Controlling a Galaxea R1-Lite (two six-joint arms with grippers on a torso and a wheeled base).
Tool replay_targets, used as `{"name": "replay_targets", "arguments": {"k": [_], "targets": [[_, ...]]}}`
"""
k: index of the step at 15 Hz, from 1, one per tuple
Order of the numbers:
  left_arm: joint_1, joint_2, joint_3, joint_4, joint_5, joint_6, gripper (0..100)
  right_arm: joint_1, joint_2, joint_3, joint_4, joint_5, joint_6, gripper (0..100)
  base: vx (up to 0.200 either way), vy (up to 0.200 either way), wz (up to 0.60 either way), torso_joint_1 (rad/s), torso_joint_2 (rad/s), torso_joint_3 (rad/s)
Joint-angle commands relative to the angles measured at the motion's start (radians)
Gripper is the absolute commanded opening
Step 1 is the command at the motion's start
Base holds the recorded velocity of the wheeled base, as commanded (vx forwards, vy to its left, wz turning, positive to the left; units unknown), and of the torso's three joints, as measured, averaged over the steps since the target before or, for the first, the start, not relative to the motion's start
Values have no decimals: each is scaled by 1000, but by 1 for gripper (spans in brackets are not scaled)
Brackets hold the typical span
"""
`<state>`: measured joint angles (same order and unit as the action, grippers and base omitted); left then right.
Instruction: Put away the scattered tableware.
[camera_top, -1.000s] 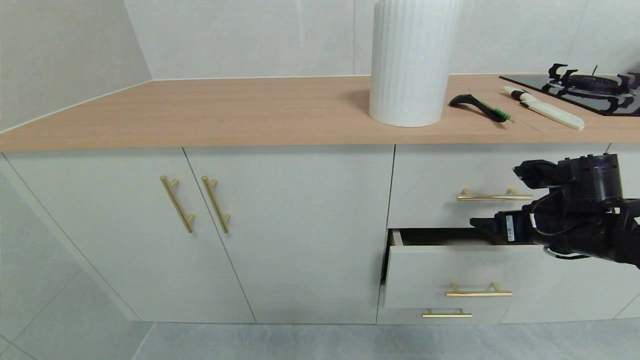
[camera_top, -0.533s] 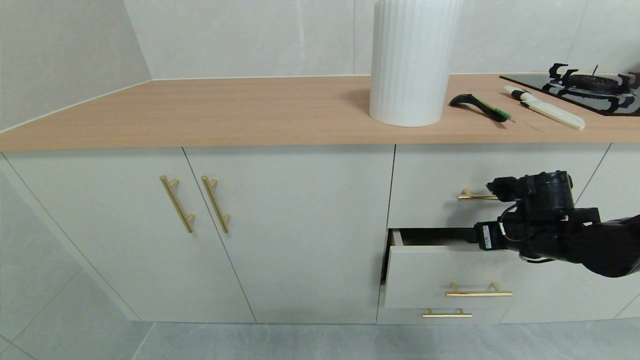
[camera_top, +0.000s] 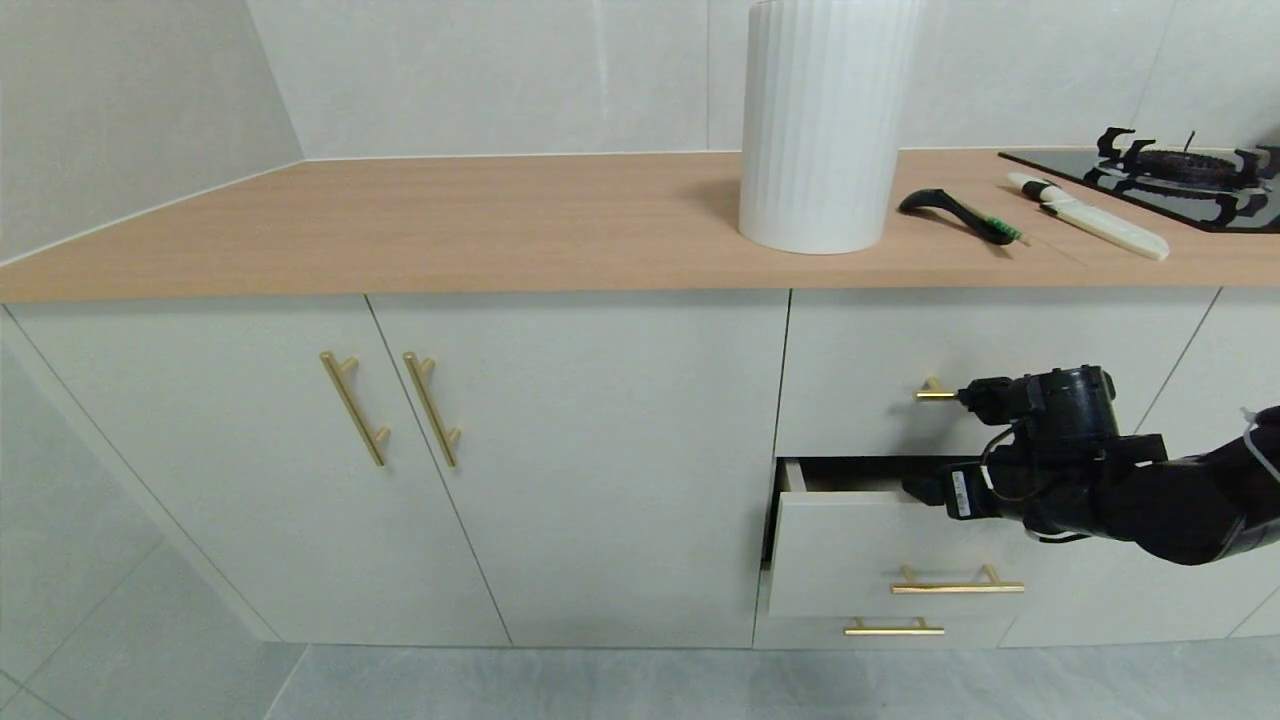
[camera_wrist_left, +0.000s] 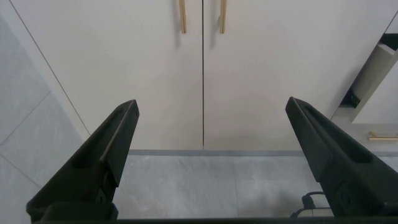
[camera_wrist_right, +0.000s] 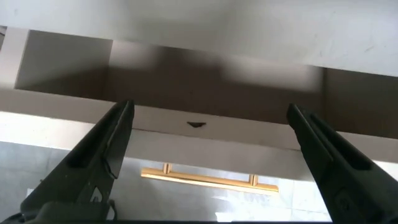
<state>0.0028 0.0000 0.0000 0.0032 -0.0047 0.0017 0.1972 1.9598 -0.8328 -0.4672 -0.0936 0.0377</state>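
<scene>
Risk first: the right gripper (camera_top: 918, 490) sits right at the open top of the drawer (camera_top: 880, 540), fingers (camera_wrist_right: 102, 152) apart, nothing held. The drawer is only part-way out, so the slot is narrow. Any push fwd could nudge the front panel shut, or the wrist could clip the upper handle (camera_top: 935, 395) just above the drawer. If it's meant to pull the drawer wider, the fingers have only the thin top lip to hook, so a slip looks likely.

Tableware isn't stowed yet. The black-handled utensil (camera_top: 960, 215) and white knife (camera_top: 1090, 222) lie on the table (camera_top: 450, 220), above the drawer and a bit to its right, both near the front edge. A careless reach could sweep them off. The white ribbed container (camera_top: 820, 130) stands above the drawer just beside the utensil; it's tall and might tip if bumped.

Left gripper (camera_wrist_left: 211, 106) – fingers apart, empty, well left of the drawer, facing the cabinet doors (camera_top: 400, 450) and floor (camera_top: 150, 650).

Room: wood-tone table, pale cabinet fronts w/ gold handles, grey tile wall (camera_top: 500, 70), and a stove (camera_top: 1190, 170) far right above the drawer.
</scene>
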Motion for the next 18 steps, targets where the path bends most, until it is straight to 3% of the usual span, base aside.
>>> {"name": "replay_targets", "arguments": {"k": [1, 18], "targets": [[0, 0, 0, 0, 0, 0, 100, 1, -12, 23, 4, 0, 1, 100, 0, 0, 0, 0, 0, 0], [0, 0, 0, 0, 0, 0, 100, 22, -335, 417, 6, -1, -5, 100, 0, 0, 0, 0, 0, 0]]}}
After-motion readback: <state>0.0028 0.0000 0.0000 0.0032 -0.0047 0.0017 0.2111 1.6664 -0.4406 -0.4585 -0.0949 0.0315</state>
